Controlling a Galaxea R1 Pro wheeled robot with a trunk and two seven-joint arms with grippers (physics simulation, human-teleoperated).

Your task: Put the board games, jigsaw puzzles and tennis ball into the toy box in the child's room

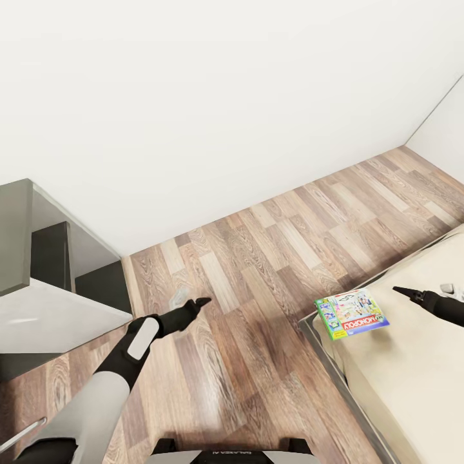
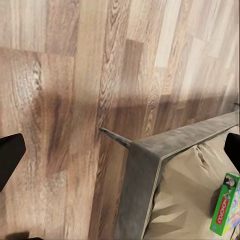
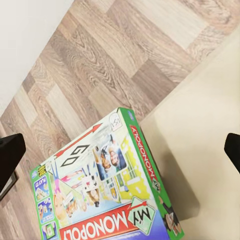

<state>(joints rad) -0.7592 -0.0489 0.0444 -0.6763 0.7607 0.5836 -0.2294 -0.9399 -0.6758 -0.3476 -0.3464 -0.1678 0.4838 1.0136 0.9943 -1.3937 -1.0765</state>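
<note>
A green-edged board game [image 1: 352, 314] with a cartoon lid lies flat on the near corner of the bed [image 1: 412, 374], on the beige mattress. My right gripper [image 1: 398, 292] hovers open just right of it, above the mattress. In the right wrist view the same board game [image 3: 105, 190] lies below, between the spread fingertips [image 3: 10, 156]. My left gripper [image 1: 198, 301] hangs open over the wood floor, left of the bed. From the left wrist camera I see the bed's dark grey frame corner [image 2: 145, 165] and the game's green edge [image 2: 224, 205].
Part of the table [image 1: 45, 316], grey with a white panel, stands at the left edge. A white wall [image 1: 225, 96] runs behind the plank floor [image 1: 258, 258]. Open floor lies between the table and the bed.
</note>
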